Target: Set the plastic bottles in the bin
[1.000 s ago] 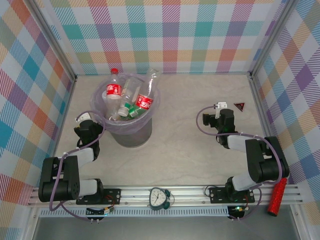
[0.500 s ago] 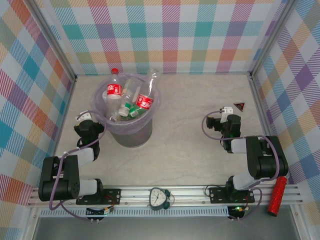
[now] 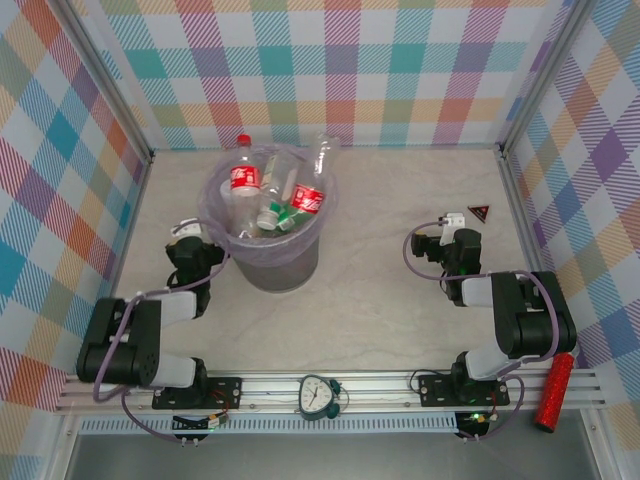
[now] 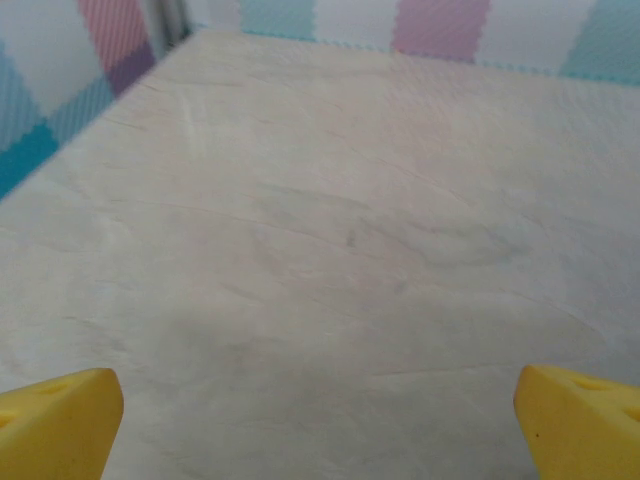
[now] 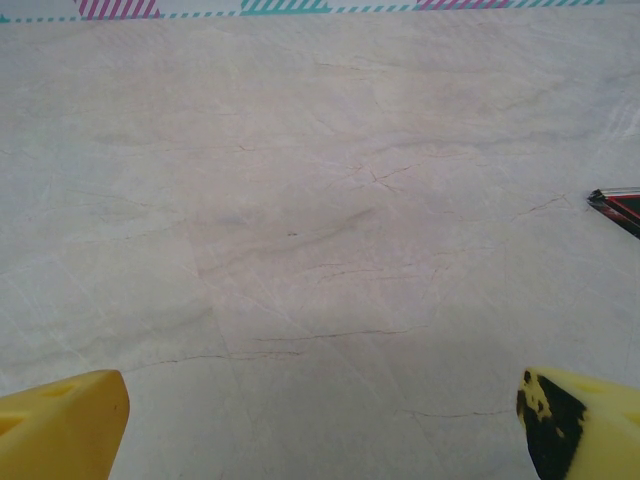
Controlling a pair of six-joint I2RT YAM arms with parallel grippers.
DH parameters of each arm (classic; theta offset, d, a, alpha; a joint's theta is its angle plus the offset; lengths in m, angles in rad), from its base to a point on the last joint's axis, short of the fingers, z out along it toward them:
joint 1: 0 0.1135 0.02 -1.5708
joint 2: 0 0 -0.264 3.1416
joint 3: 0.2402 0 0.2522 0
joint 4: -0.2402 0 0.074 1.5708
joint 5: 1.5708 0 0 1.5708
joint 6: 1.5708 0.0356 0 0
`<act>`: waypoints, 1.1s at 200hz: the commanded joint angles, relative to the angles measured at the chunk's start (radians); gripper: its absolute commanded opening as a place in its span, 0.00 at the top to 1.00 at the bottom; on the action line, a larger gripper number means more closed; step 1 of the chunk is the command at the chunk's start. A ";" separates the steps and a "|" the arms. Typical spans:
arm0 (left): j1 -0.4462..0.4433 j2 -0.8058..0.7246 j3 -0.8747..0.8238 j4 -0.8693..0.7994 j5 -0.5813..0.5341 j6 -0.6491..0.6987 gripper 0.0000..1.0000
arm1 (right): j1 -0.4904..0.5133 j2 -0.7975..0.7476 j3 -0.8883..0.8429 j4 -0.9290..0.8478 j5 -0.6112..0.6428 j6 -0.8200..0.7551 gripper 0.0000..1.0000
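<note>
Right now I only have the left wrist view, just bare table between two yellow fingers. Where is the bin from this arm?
Observer: In the top view the bin stands close on the right of the left fingers; whether they touch I cannot tell.
Operator: Are bottles in it?
Observer: Yes, the plastic bottles are piled inside, several necks poking above its rim.
Operator: And the other arm?
Observer: The right fingers are wide open, holding nothing, near a small red triangle.
</note>
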 commanded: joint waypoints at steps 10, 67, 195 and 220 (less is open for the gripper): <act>-0.106 0.101 0.062 0.054 -0.080 0.092 0.00 | -0.010 0.004 0.010 0.039 -0.036 0.013 0.01; -0.050 0.151 0.013 0.176 -0.028 0.032 0.00 | -0.015 0.004 0.014 0.034 -0.051 0.014 0.01; -0.049 0.154 0.016 0.164 -0.028 0.028 0.00 | -0.024 0.003 0.023 0.015 -0.055 0.021 0.01; -0.047 0.153 0.016 0.164 -0.028 0.029 0.00 | -0.027 0.007 0.030 0.005 -0.061 0.023 0.01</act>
